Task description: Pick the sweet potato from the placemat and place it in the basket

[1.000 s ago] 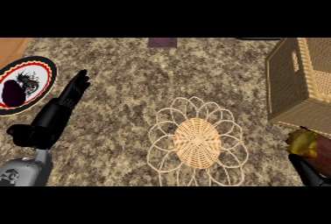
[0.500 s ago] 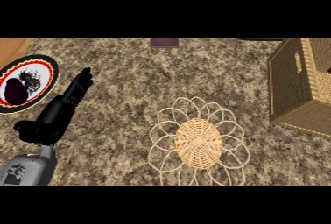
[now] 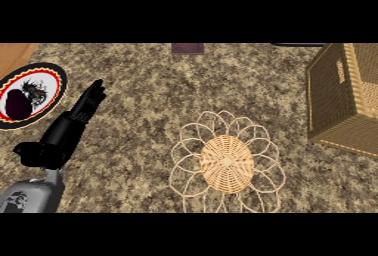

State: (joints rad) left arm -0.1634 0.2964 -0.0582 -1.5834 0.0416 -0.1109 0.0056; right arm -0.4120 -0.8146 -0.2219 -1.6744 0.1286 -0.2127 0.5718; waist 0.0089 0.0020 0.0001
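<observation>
- Resting at the view's left, the black left hand [image 3: 83,107] has straight fingers and holds nothing.
- Its right counterpart is out of view, and so is the sweet potato.
- To this hand's right lies the bare round woven wicker placemat [image 3: 227,162] on the speckled desk [image 3: 221,85].
- Farther right stands the tan woven basket [image 3: 347,97], probably the potato's goal.

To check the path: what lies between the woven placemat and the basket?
In the head view, only bare speckled counter lies between the placemat and the basket.
</observation>
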